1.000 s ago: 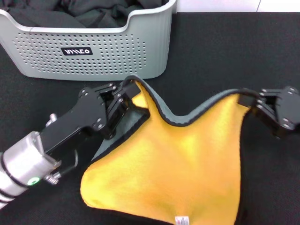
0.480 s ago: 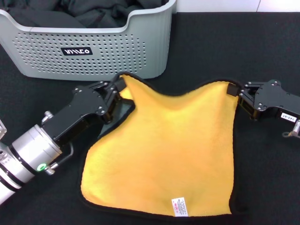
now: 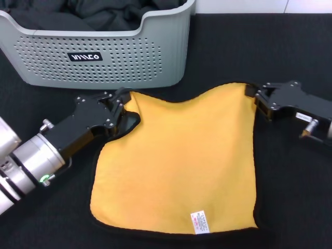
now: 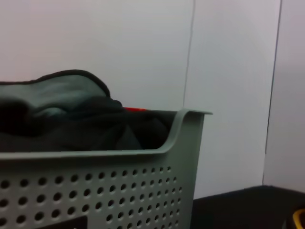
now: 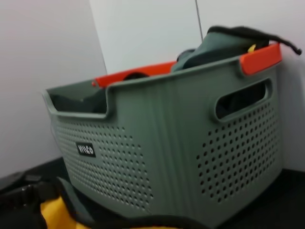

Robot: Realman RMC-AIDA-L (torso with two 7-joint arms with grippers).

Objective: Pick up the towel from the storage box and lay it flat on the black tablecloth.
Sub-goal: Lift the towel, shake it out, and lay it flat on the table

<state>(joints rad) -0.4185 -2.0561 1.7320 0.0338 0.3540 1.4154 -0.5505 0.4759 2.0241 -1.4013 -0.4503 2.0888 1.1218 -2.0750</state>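
A: Where is the towel seen?

B: It is spread yellow side up on the black tablecloth, on the near side of the storage box. The black edge trim is seen all round and the white care label lies at the near edge. The far edge sags in the middle between its two far corners.

A: The left gripper?

B: It is placed at the towel's far left corner, just near of the box's front wall. Its jaws are closed narrow on that corner; the corner is pinched between them and a small fold of the towel is raised there.

A: And the right gripper?

B: It is placed at the far right corner, well right of the box. Its jaws are clamped on the black trim of that corner, with the towel running left and near from them.

A: So the towel lies between both sets of jaws?

B: Yes, it is stretched between them, with most of it flat on the cloth and only the two far corners held.

A: What is seen in the box?

B: Dark folded cloths are piled inside. The black logo label is seen on the near wall. In the right wrist view an orange rim is seen on the box's far side, with grey-dark fabric heaped above it

A: Anything in the left wrist view?

B: Only the box's perforated wall and the cloths over its rim are shown, with a sliver of yellow at the corner
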